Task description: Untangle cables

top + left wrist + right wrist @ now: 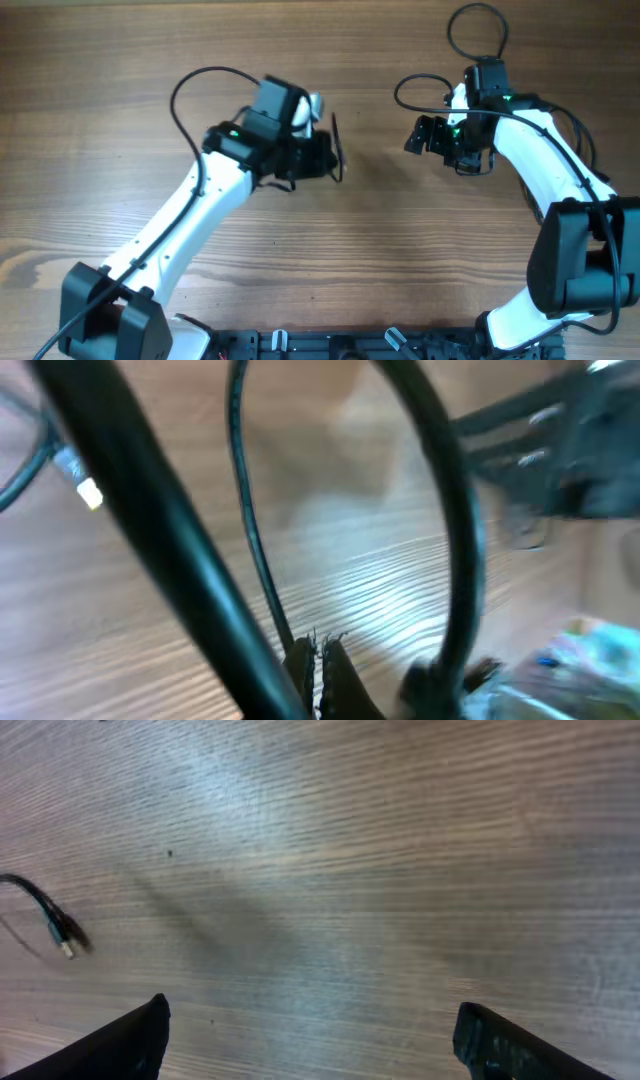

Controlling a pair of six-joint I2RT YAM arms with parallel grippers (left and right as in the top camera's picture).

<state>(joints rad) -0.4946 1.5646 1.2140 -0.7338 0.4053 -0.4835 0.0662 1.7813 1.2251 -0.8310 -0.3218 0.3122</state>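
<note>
A thin black cable [337, 148] hangs in my left gripper [332, 158] near the table's middle. In the left wrist view the jaws [318, 660] are shut on this cable [250, 530], which runs up from the fingertips. An end of this cable with a pale plug [86, 491] hangs above the wood at the left. Thick blurred black cords cross close to that lens. My right gripper [422, 135] is open and empty to the right of the held cable. In the right wrist view its fingers [320, 1040] stand wide apart over bare wood, with a cable end and its plug [60, 933] at the left.
The wooden table [330, 260] fills all views. Thicker black arm wires [470, 25] loop behind the left arm [190, 85] and round the right arm. The right arm [590, 450] shows blurred in the left wrist view. A black rail [340, 345] runs along the front edge.
</note>
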